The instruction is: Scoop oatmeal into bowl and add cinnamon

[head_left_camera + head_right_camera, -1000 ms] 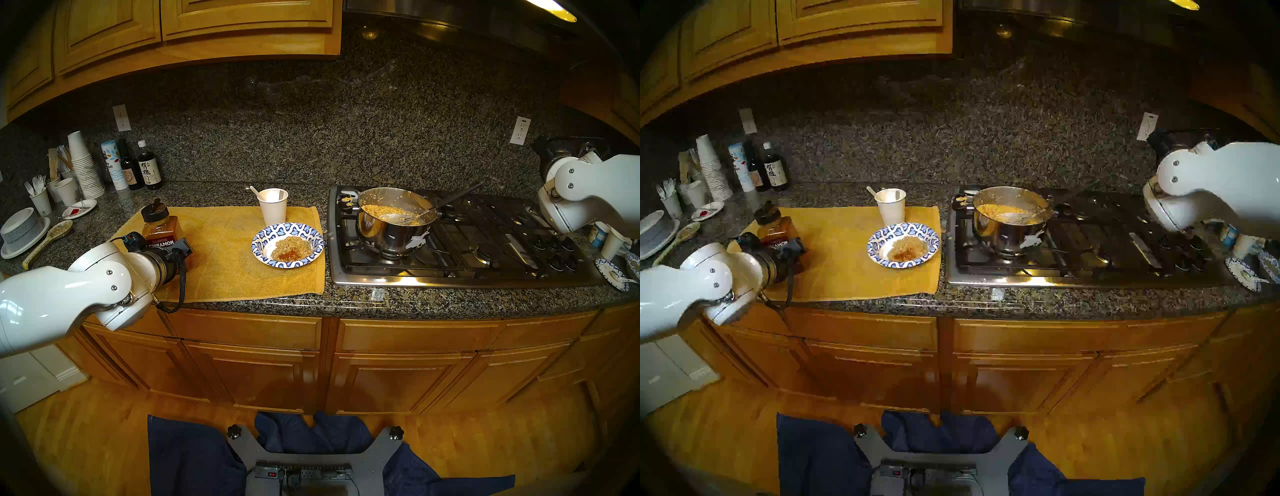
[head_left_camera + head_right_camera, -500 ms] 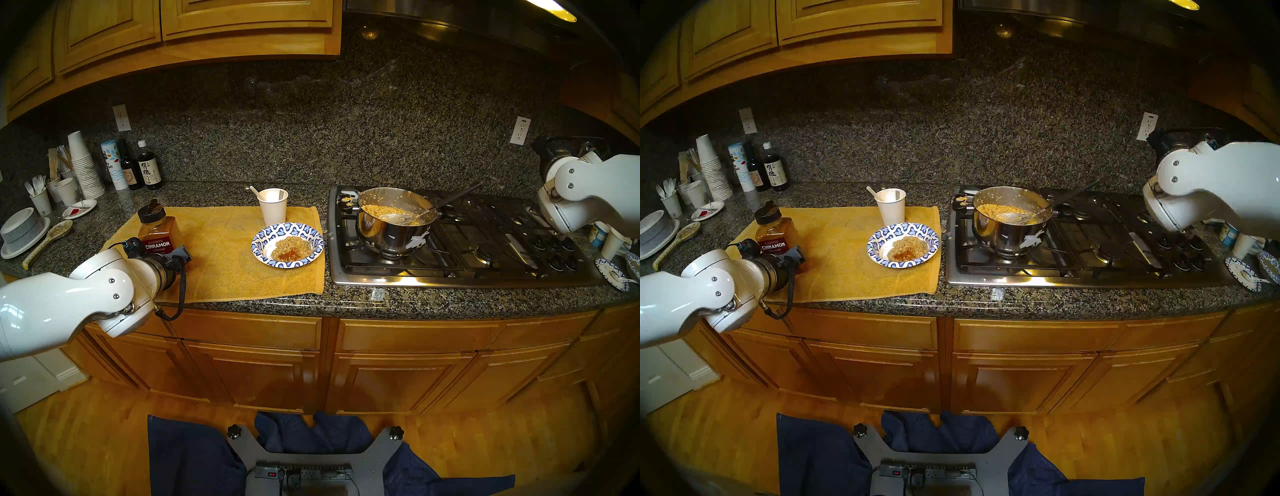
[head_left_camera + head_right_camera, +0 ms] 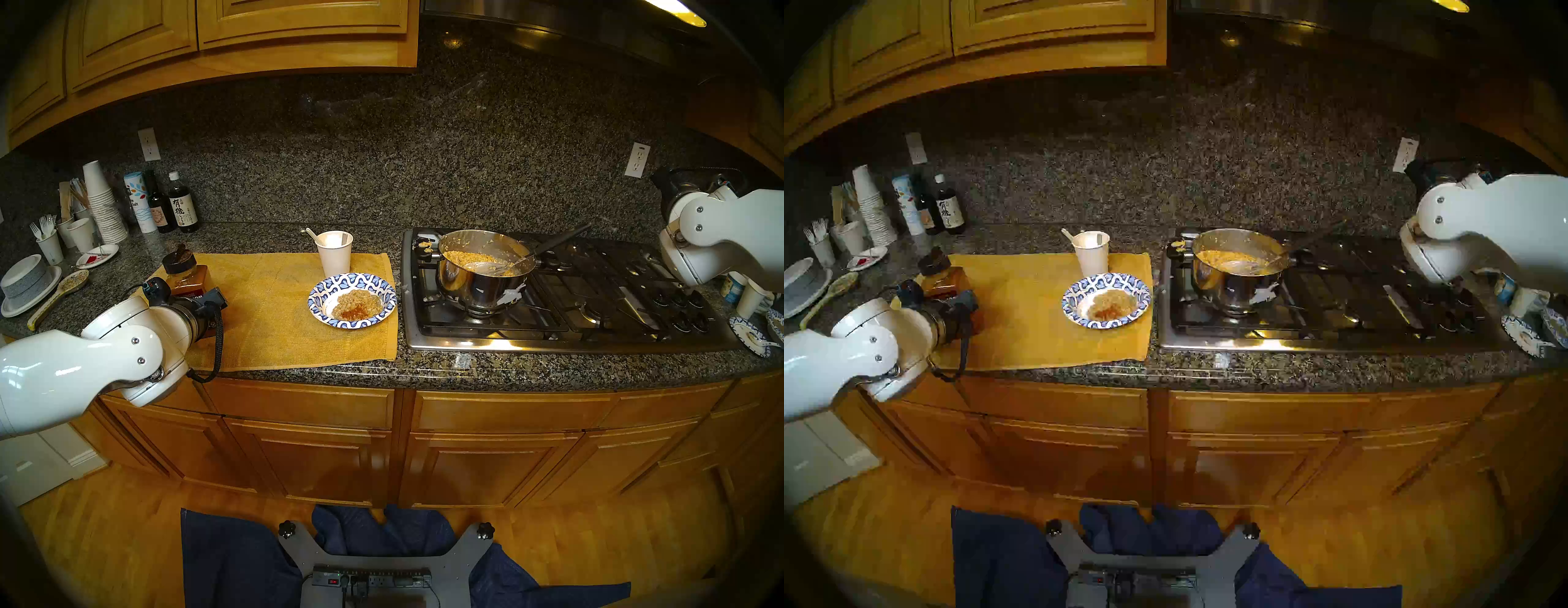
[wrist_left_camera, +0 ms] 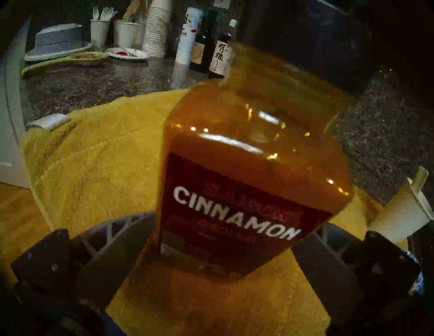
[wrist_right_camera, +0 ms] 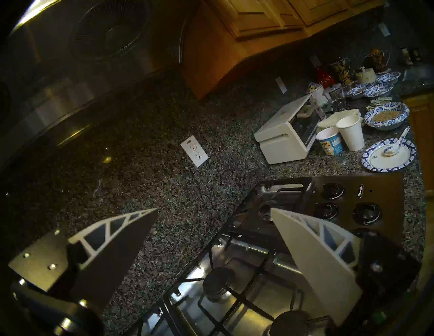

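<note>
The cinnamon is a clear jar of orange-brown powder with a black cap, at the left end of the yellow cloth. My left gripper is shut on its lower sides. In the left wrist view the jar leans between the fingers, red label facing the camera. The bowl, blue-patterned paper, sits on the cloth's right part. It holds oatmeal with a red-brown powder patch. More oatmeal lies in the steel pot. My right gripper hangs open and empty above the stove's right side.
A white paper cup with a spoon stands just behind the bowl. A ladle rests in the pot on the gas stove. Dark bottles, stacked cups and a grey bowl crowd the far left. A toaster oven stands right of the stove.
My left gripper and the cinnamon jar have shifted a little to the left, and the wrist now hides most of the label. The right arm has not moved.
</note>
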You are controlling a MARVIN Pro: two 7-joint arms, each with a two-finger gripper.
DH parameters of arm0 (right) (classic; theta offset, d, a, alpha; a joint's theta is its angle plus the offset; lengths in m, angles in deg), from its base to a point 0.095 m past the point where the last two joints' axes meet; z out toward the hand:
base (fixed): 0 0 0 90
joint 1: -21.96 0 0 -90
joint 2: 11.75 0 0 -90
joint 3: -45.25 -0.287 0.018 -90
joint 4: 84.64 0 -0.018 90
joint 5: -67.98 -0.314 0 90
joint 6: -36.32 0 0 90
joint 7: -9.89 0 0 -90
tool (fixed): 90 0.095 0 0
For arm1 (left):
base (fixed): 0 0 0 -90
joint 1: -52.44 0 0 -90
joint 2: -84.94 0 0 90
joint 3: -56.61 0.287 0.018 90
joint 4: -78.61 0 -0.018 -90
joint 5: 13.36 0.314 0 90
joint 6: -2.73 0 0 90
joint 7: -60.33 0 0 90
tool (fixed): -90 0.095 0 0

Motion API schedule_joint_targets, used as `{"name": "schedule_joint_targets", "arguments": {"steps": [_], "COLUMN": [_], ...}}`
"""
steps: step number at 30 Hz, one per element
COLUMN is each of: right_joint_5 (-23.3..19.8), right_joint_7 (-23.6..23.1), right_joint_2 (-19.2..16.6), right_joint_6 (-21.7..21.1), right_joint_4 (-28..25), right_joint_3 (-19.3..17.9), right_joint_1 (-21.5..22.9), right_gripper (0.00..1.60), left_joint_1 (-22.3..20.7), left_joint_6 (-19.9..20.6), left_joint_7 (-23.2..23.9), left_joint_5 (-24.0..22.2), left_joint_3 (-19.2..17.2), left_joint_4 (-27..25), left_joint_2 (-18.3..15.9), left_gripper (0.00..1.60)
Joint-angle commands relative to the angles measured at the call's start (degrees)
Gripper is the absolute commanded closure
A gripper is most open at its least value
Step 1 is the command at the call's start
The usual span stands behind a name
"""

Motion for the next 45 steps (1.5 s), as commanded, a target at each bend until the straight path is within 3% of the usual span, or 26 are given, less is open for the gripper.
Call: {"name": "schedule_joint_targets", "arguments": {"steps": [1,9,17,35,45], "right_joint_5": [1.03,0.95,0.59,0.81,0.3], "right_joint_7": [2.39,2.24,1.53,2.22,1.01], "right_joint_2": [0.44,0.45,0.47,0.53,0.52], "right_joint_6": [-0.01,-0.01,-0.01,-0.01,-0.01], "right_joint_4": [0.66,0.67,0.7,0.68,0.7], "right_joint_3": [-1.25,-1.22,-1.07,-1.19,-0.94], "right_joint_1": [1.68,1.67,1.58,1.68,1.47], "right_gripper": [0.0,0.0,0.0,0.0,0.0], "left_joint_1": [-1.07,-1.49,-4.43,-4.94,-8.66], "left_joint_6": [0.16,-0.02,-0.11,5.82,4.26], "left_joint_7": [-0.72,-1.84,-2.9,-0.7,-0.11], "left_joint_5": [2.44,3.8,5.07,6.39,6.58], "left_joint_3": [-2.18,-3.15,-7.15,-12.05,-17.69], "left_joint_4": [-0.26,0.28,3.26,5.32,4.59], "left_joint_2": [-0.28,-0.28,-0.27,-0.32,-0.33], "left_gripper": [0.0,0.0,0.0,0.0,0.0]}}
